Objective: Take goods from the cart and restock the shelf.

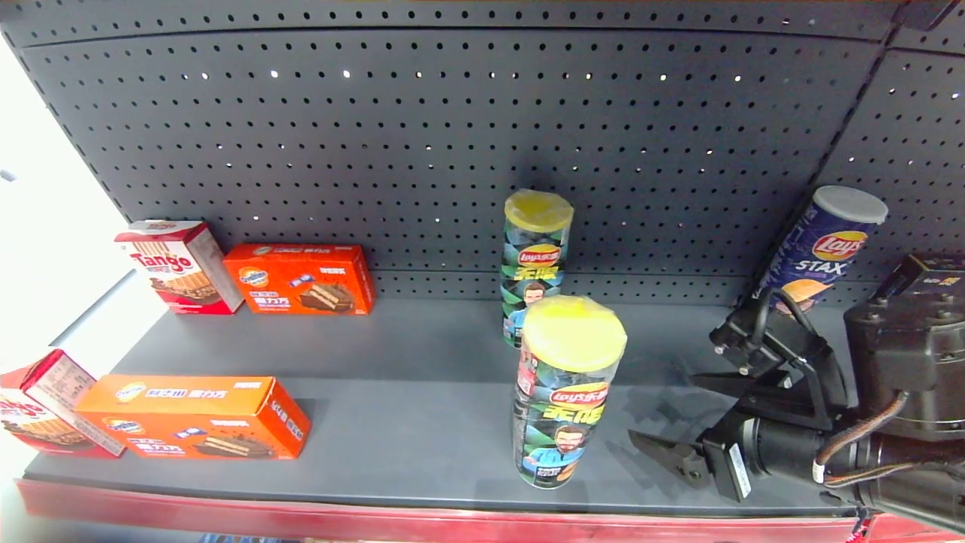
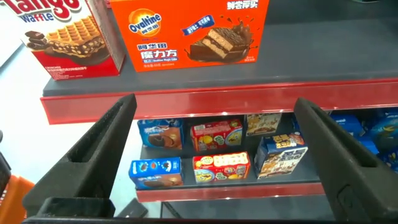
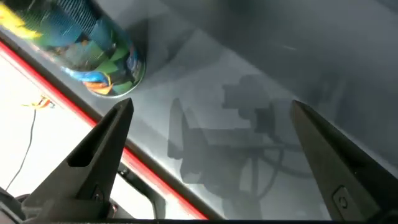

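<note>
You have two yellow-lidded cans standing upright on the shelf (image 1: 422,407), long axes vertical, lids up. The near can (image 1: 569,392) stands right of the middle, close to the shelf's red front edge. The far can (image 1: 537,264) stands behind it and slightly left, close to the back panel (image 1: 422,151); the two are apart. A blue can (image 1: 825,249) with a grey lid is at the far right by the back panel, lid up. Its top looks tipped to the right, but you cannot tell whether it really leans.

The left side of the shelf holds four boxes. At the back, the far wafer box (image 1: 181,264) stands on end with the far orange box (image 1: 301,279) lying on its long side just to its right. At the front, the near orange box (image 1: 196,418) lies along the edge, and the near wafer box (image 1: 45,407) is right against its left end.

Your right hand (image 1: 671,411) is low over the shelf, just right of the near can. The arm comes in from the right and the fingers point left. They are spread wide with nothing between them, clear of the can.

Your left hand (image 2: 214,102) is out in front of the shelf's red edge, at about its height. It points at the shelving, fingers wide apart and empty. Beyond it, a lower shelf (image 2: 236,193) carries small boxes (image 2: 217,152) in blue, red and yellow.
</note>
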Motion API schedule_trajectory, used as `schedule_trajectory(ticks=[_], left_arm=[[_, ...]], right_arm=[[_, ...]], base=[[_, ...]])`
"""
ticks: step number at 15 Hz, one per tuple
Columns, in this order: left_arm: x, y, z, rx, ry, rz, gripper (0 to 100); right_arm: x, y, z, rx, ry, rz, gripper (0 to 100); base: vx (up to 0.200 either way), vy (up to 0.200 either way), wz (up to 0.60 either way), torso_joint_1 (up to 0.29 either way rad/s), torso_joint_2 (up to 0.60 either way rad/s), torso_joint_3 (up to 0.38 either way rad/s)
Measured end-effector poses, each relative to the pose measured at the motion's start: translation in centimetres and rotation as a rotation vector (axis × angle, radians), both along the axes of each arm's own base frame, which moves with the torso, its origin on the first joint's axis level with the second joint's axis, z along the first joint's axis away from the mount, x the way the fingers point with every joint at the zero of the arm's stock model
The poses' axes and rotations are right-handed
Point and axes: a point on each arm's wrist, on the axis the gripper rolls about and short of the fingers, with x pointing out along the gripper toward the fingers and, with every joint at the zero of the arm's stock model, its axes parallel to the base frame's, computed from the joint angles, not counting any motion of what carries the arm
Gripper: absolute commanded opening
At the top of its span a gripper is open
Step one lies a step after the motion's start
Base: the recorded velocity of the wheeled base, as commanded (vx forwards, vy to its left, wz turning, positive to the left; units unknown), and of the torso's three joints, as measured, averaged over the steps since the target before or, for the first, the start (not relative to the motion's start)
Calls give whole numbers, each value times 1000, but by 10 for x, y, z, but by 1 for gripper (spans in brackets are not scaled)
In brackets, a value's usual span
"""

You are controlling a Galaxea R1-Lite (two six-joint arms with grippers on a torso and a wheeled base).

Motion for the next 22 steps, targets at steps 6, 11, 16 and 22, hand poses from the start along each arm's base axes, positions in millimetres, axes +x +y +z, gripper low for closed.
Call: schedule_trajectory(ticks=[6,11,16,22], left_arm=[[0,0,0,-5,-1,4,100],[0,0,0,-6,0,5,100],[0,0,0,-6,1,4,100],[0,0,0,-7,2,5,100]], right_arm=[[18,15,1,-6,4,2,100],[25,26,-2,-14,11,20,100],[25,31,-5,-22,21,36,100],[21,33,-8,-27,27,51,100]], base=[[0,0,0,0,0,0],[0,0,0,0,0,0],[0,0,0,0,0,0],[0,0,0,0,0,0]])
